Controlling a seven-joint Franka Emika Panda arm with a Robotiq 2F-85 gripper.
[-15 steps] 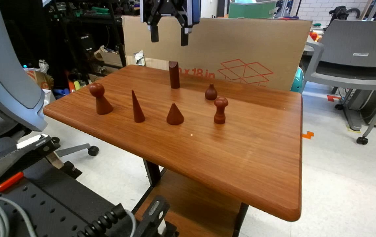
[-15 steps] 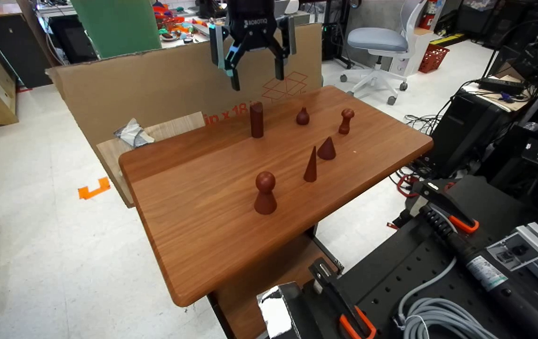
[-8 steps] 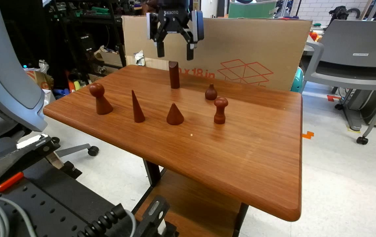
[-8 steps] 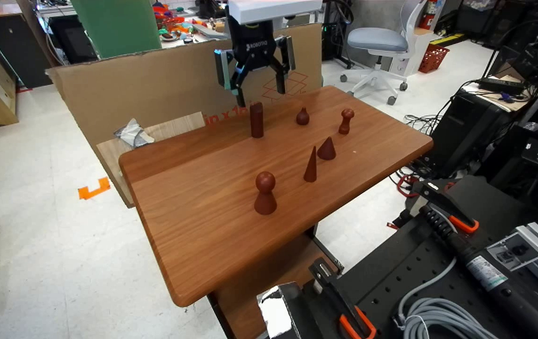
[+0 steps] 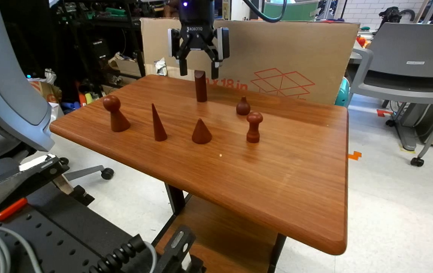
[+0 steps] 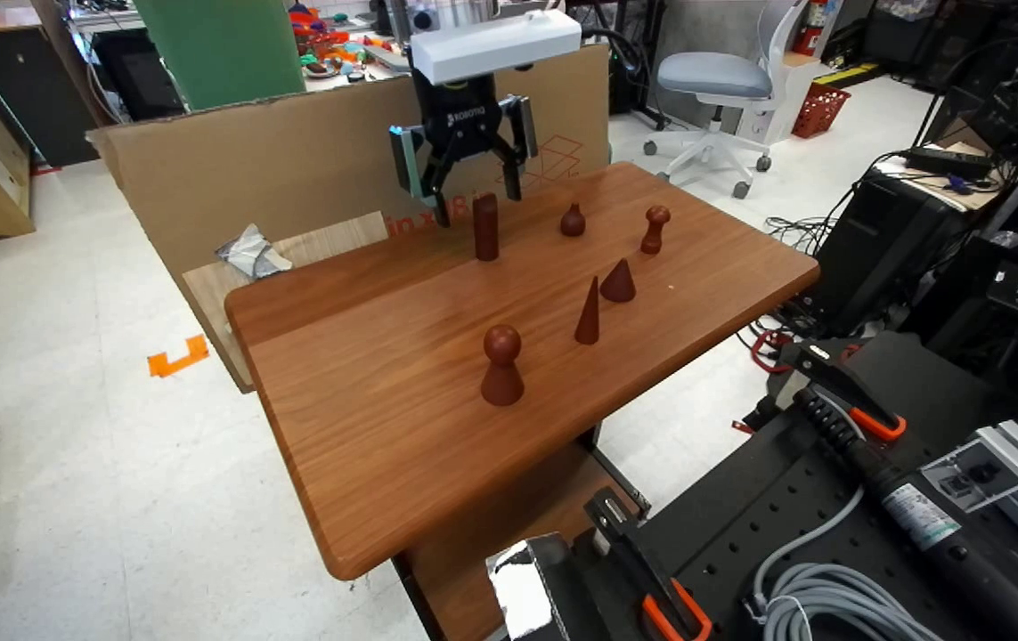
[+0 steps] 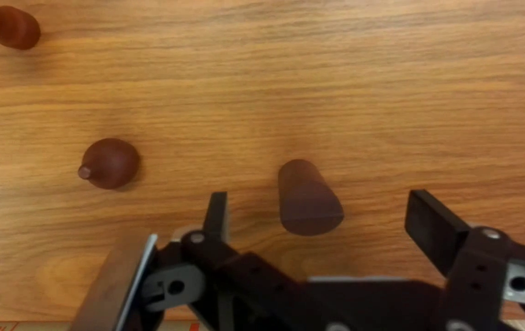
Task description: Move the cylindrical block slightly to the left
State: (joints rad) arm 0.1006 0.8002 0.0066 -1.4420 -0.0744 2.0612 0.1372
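Cylindrical block (image 7: pixel 309 204) | upright on the tabletop (image 6: pixel 357 356), seemingly just below the tool (image 5: pixel 199 76), near its mid-gap in the wrist view | tool spread wide, gripping nothing

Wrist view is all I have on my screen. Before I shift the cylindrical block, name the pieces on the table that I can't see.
Observer: Three, in both exterior views: a ball-topped piece, a tall cone and a short cone.
Operator: Compare the height of the cylindrical block with the bulb-shaped piece on the left of my picture.
Observer: Seen side-on in both exterior views, the cylindrical block is clearly taller.
Operator: Report what lies beyond the table, past my bottom edge.
Observer: A cardboard sheet; both exterior views show it rising higher than the table.
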